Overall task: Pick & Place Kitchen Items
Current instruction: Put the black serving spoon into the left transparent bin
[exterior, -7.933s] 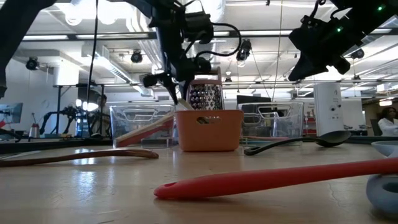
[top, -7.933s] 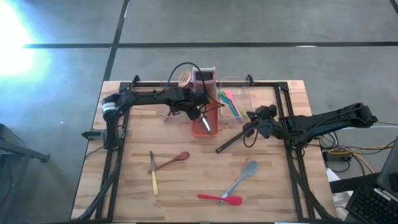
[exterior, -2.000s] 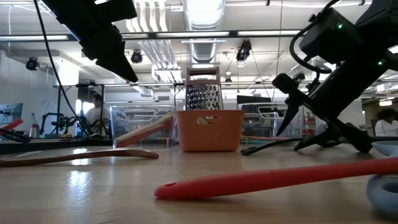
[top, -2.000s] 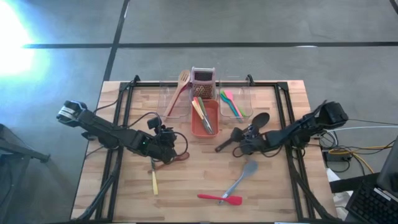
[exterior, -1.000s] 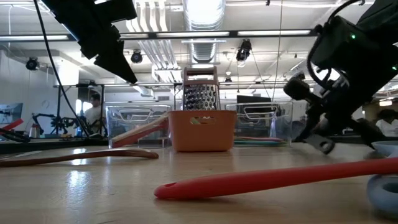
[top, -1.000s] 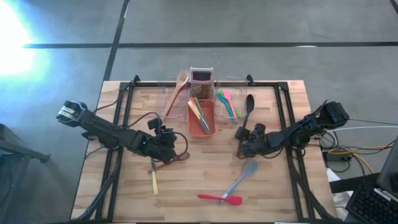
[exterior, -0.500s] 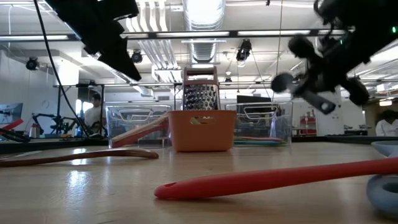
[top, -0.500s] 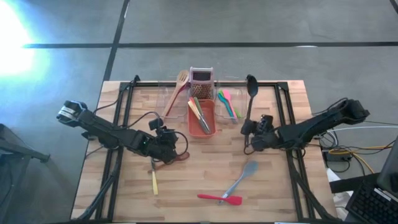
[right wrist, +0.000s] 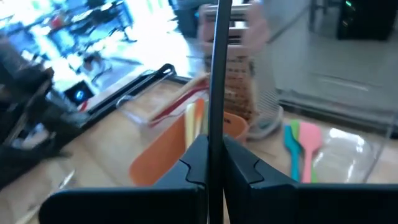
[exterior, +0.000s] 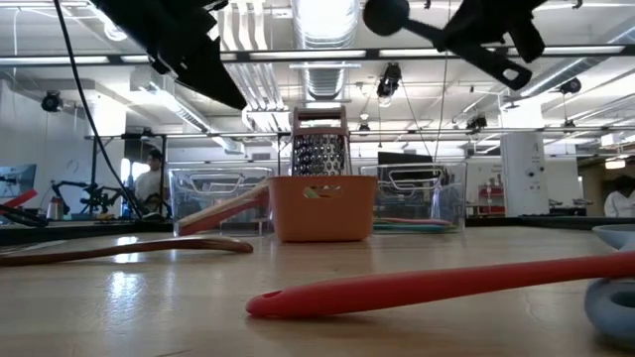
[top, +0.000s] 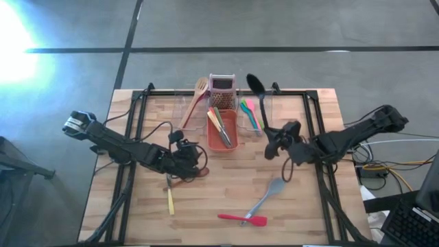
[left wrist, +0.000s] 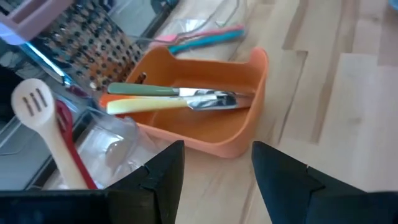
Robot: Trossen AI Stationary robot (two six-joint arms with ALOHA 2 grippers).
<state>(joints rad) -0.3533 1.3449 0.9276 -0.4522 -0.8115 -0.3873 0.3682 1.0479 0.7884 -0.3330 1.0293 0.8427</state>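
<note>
My right gripper [top: 271,139] is shut on a black ladle [top: 259,103], held high above the table. The ladle's bowl [exterior: 385,15] is over the far end of the right clear tub [top: 260,113]. Nearer the table's left side, my left gripper [top: 195,158] stands open over a wooden spoon [top: 200,172], which lies flat and is mostly hidden beneath it. A yellow-handled knife [top: 169,197], a grey spoon [top: 269,195] and a red spatula [top: 243,219] lie flat on the table. In the left wrist view my open left gripper [left wrist: 217,180] faces the orange tub [left wrist: 239,93]. My right gripper pinches the ladle's thin black handle [right wrist: 215,124] between its two fingers [right wrist: 241,169]. They have the handle near its end away from the bowl. The ladle is lifted clear of the table and tilted. Its bowl [top: 255,84] is uppermost and toward the far edge.
The orange tub [top: 232,141] holds a green-handled and a yellow-handled knife. A grater [top: 223,89] stands behind it. The left clear tub [top: 185,114] holds a slotted wooden spatula. The right clear tub holds pink, green and blue utensils. Black frame rails run along both table sides.
My right gripper has risen well above the table and rolled, staying shut on the black ladle. The ladle has left the table and swung up, its bowl moving toward the far edge and a little leftward.
</note>
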